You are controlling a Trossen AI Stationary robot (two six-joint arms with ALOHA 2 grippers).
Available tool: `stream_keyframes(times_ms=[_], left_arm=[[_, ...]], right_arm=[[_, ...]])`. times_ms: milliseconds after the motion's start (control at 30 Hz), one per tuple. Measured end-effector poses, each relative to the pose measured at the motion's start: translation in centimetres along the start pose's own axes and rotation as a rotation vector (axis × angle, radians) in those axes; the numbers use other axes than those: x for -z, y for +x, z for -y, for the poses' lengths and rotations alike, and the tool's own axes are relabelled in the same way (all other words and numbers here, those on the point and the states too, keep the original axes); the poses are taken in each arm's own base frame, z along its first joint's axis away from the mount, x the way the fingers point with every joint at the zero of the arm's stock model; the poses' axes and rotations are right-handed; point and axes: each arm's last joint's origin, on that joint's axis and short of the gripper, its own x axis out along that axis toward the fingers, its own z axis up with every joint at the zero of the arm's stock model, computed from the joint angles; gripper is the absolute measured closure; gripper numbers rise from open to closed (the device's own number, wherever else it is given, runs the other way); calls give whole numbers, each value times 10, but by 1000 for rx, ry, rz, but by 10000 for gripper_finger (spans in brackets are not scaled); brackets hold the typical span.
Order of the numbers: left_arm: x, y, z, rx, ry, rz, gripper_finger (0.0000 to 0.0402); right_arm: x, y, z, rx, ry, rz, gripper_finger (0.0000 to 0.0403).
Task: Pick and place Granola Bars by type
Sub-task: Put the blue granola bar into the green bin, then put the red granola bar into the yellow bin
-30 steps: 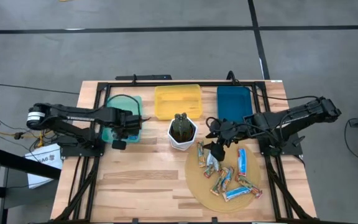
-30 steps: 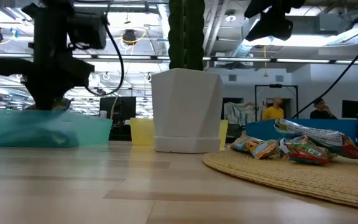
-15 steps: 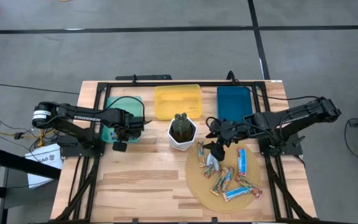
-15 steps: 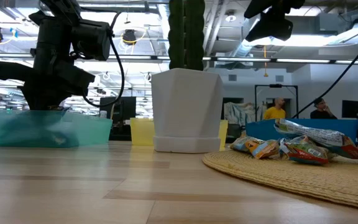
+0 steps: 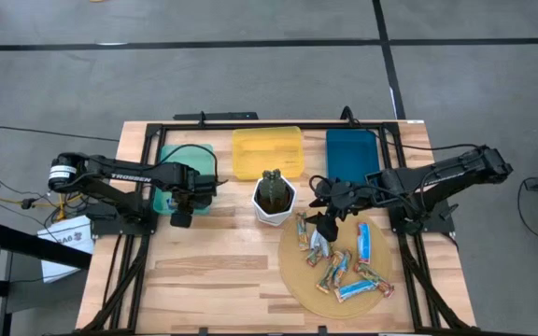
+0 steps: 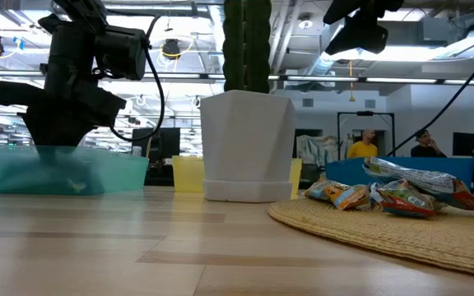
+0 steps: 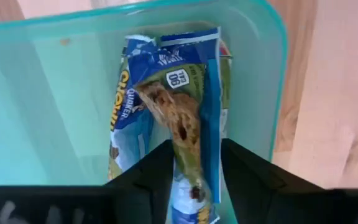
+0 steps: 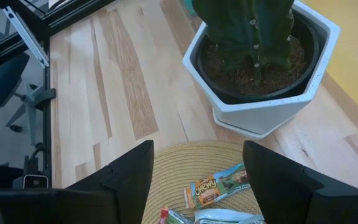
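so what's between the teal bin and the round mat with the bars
The white cactus pot stands between the teal bin and the mat, clearest in the high view.

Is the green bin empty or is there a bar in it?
Not empty. The left wrist view shows a blue bar lying inside the green bin, between the left gripper fingers.

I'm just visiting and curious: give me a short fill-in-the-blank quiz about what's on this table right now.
1. The left gripper is over the ____-coloured bin, with a blue-wrapped bar lying in it.
2. The remaining granola bars lie on a round woven ____.
3. The white pot holds a ____.
4. The middle bin is ____.

Missing words: teal; mat; cactus; yellow
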Motion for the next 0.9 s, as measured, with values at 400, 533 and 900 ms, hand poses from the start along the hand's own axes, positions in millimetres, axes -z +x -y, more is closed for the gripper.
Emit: stream_keyframes(times_ms=[400, 533, 900], left_arm=[[9, -44, 2, -46, -98, 204, 257], [21, -78, 3, -63, -192, 419, 257], [73, -155, 15, 23, -345, 1061, 257]], right_arm=[[1, 0, 0, 4, -1, -7, 163], [3, 0, 2, 18, -5, -33, 163], [5, 0, 3, 28, -8, -51, 163]])
